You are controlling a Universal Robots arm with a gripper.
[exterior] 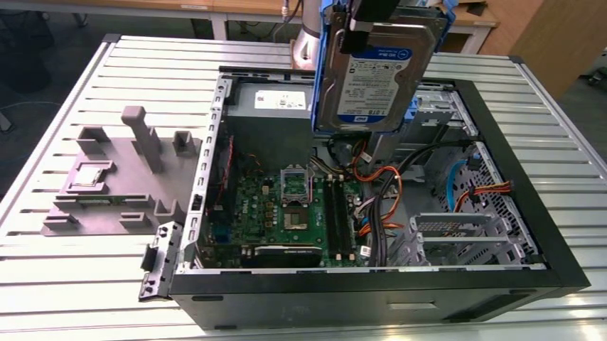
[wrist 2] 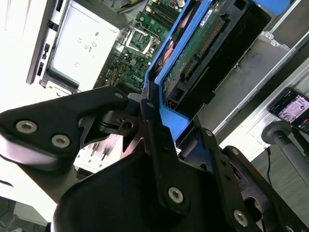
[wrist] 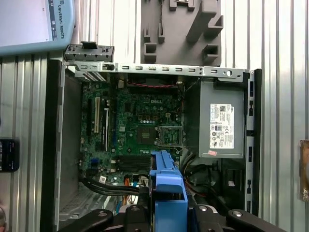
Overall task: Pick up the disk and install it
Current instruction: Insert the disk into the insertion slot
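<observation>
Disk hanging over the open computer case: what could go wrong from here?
1. The gripper pinches the disk by the end of its blue carrier; it might tilt or slip onto the motherboard.
2. Loose orange and black cables lie below the disk and could snag it if it is lowered.

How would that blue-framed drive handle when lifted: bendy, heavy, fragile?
Probably stiff: the disk hangs from the gripper without sagging. Its metal body suggests it is heavy for its size. The bare circuit board looks knock-sensitive.
</observation>
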